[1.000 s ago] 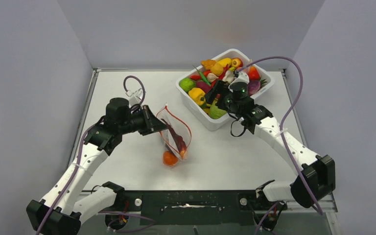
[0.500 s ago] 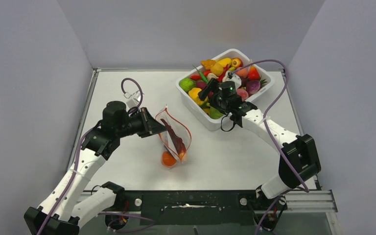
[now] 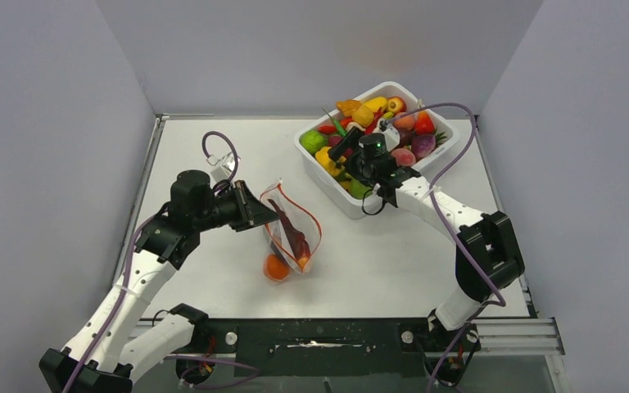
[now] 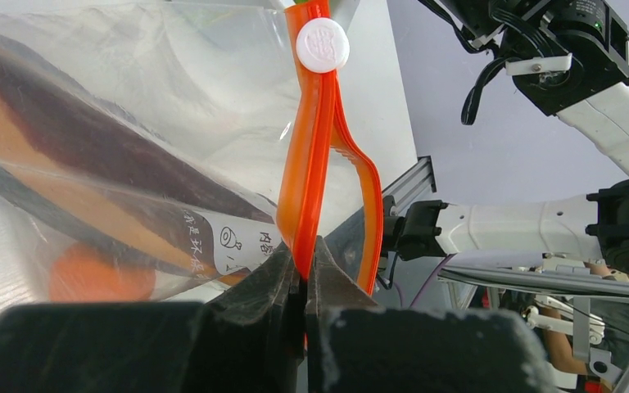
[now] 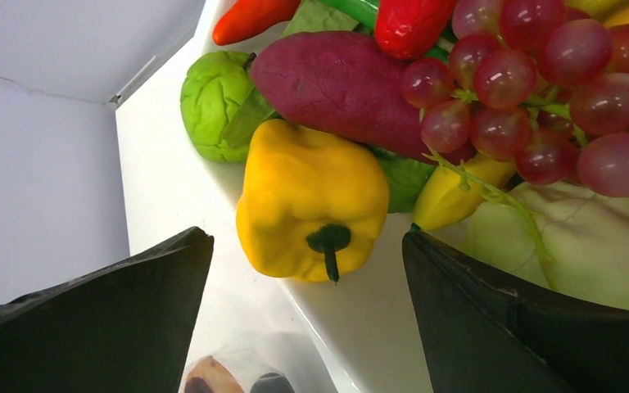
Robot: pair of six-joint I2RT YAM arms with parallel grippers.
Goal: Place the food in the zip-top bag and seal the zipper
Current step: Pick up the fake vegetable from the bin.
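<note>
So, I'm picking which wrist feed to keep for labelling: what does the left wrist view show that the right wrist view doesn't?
Only the left wrist view: the zip-top bag's zipper, pinched between the shut left fingers, an orange ball inside the bag, and the right arm beyond.
Only the right wrist view: the white tub with a yellow pepper and grapes, framed by the open right fingers.
Both: the white table and the zip-top bag, just part of it in the right one.

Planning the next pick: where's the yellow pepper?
Top view, right side: the yellow pepper lies in the white tub against its near-left wall, beside the green vegetable.
</note>
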